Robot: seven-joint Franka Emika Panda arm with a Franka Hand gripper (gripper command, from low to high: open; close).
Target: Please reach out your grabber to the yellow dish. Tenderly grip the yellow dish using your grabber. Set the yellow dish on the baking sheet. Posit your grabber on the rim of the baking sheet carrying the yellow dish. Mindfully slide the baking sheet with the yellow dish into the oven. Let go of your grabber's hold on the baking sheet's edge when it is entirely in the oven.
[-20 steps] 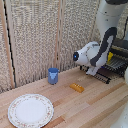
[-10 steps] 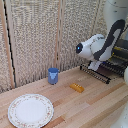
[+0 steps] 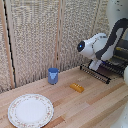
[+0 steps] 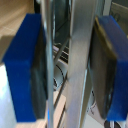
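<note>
Grabber [image 4: 70,65], raised slightly over 1 s, straddles the sheet [image 3: 100,74] rim half-open, clamping unclear; we see a white dish on the table, and the sheet has not shifted, so sliding remains.

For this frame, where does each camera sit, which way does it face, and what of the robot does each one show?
Exterior view: off the arm, looking across the wooden table at the white and grey arm's end over the dark grey wire-ribbed tray.
Wrist view: on the wrist, looking between two blue-tipped fingers at a metal bar.
Shared: the tray's ribs and the gripper.
</note>
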